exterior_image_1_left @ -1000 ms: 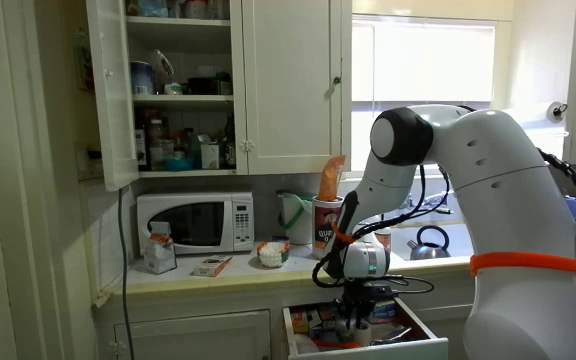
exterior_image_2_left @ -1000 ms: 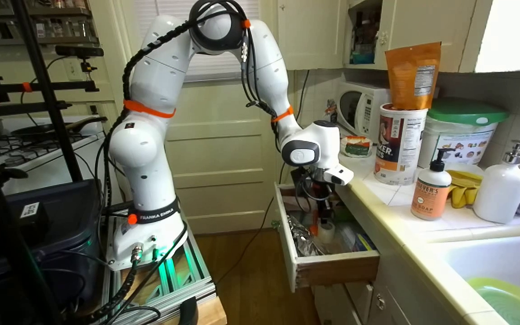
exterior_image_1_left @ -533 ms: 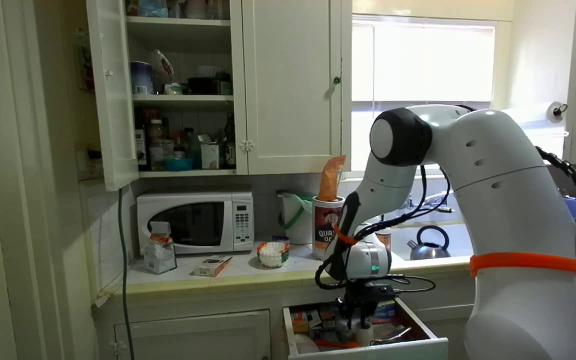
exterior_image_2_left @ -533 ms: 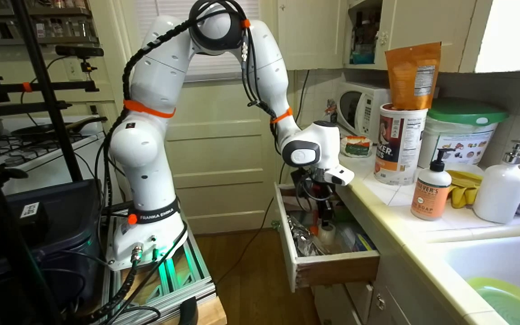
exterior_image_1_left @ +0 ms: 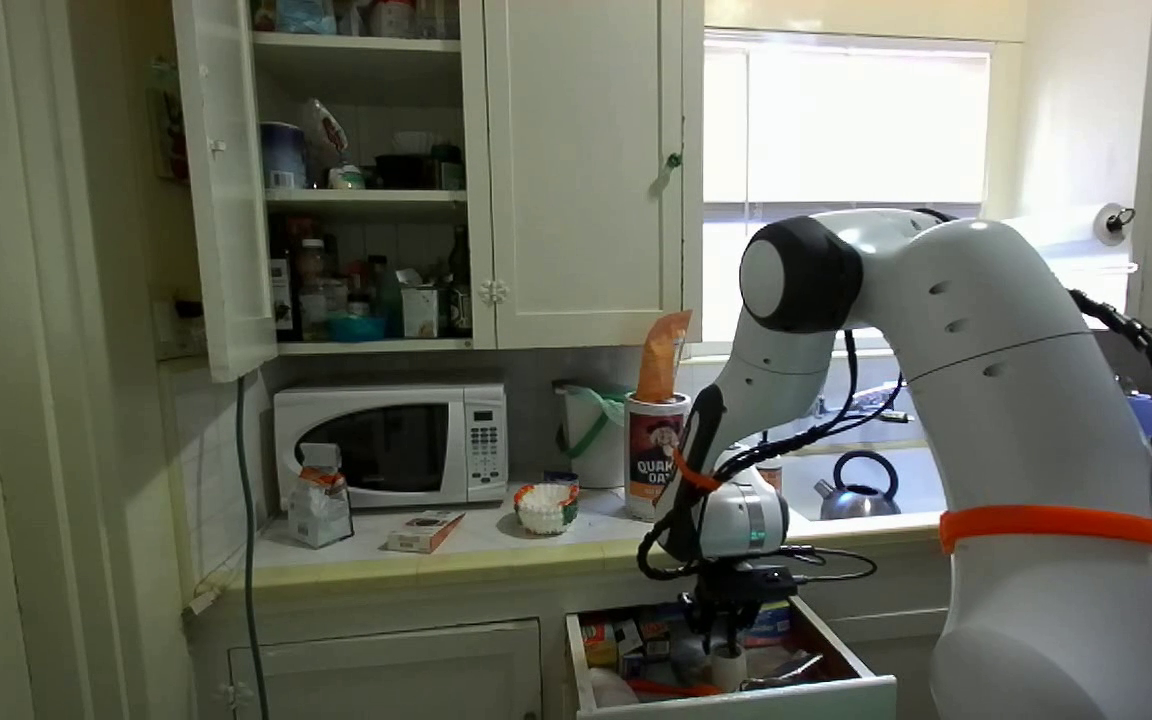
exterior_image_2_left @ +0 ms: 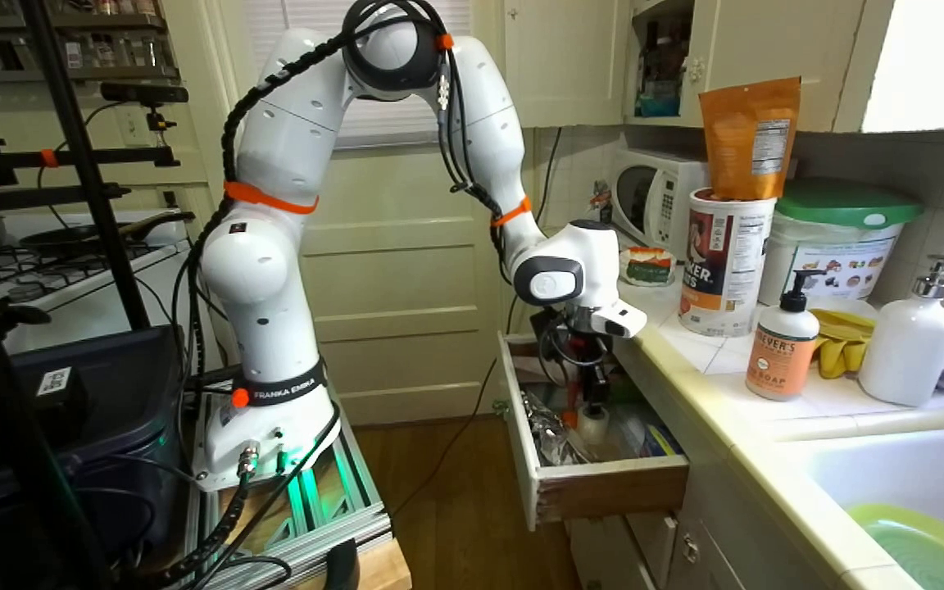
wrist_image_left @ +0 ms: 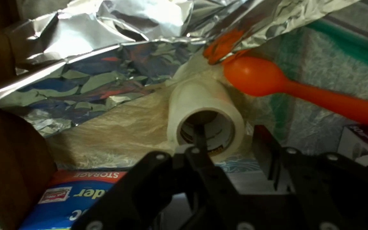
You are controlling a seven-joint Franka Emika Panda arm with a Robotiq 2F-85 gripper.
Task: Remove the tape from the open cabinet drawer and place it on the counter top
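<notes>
In an exterior view the window (exterior_image_1_left: 846, 120) burns out to flat white, while the shelves (exterior_image_1_left: 366, 197) of the open cupboard (exterior_image_1_left: 366, 90) lie in gloom. Green light spills below my base (exterior_image_2_left: 267, 442). My wrist view is dim and soft; glare bleaches the foil (wrist_image_left: 78, 35), and my pincer (wrist_image_left: 230, 131) shows dark and out of focus.

In the wrist view: two fingers (wrist_image_left: 267, 153), one packing-tape roll (wrist_image_left: 200, 95) at their tips, one orange spoon (wrist_image_left: 286, 86) beyond them, one blue STORAGE box (wrist_image_left: 72, 203) to their left.
</notes>
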